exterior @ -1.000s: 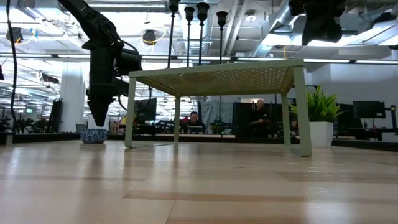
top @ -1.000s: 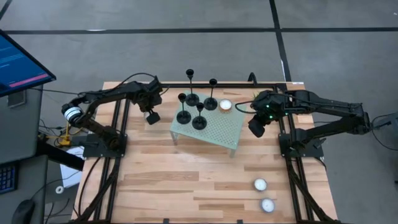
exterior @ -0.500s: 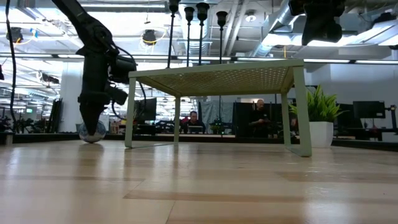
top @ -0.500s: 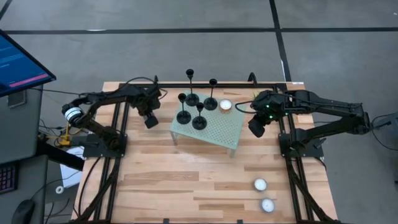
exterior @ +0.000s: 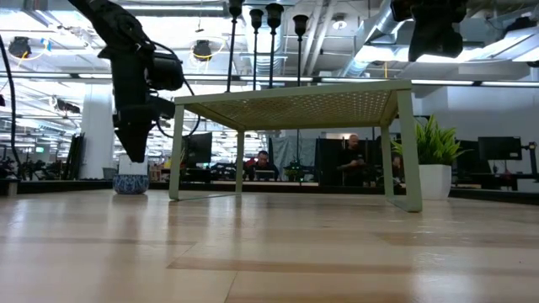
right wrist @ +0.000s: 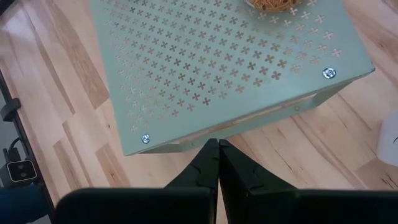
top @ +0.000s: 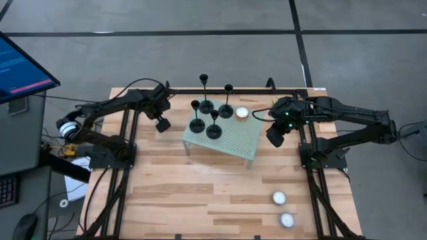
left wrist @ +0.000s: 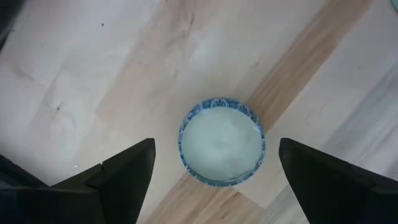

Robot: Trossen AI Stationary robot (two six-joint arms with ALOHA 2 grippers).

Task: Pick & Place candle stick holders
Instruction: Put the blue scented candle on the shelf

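Note:
Several black candle stick holders [top: 212, 110] stand upright on their disc bases on a small pale green perforated table [top: 235, 143]; their stems [exterior: 274, 46] rise above its top in the low view. My left gripper [top: 162, 125] hangs open to the left of that table, above a small blue-rimmed white candle cup [left wrist: 221, 142] that rests on the wooden tabletop [exterior: 130, 183]. Its fingers stand clear of the cup. My right gripper [top: 275, 138] is shut and empty, raised beside the green table's right end [right wrist: 217, 144].
A round candle [top: 241, 113] sits on the green table near the holders. Two white tealights [top: 279, 197] [top: 287, 219] lie on the wood at the near right. The near half of the wooden tabletop [top: 200, 200] is otherwise bare.
My left gripper sank down around the blue-rimmed cup, then rose again above it, staying open. The cup stays on the tabletop.

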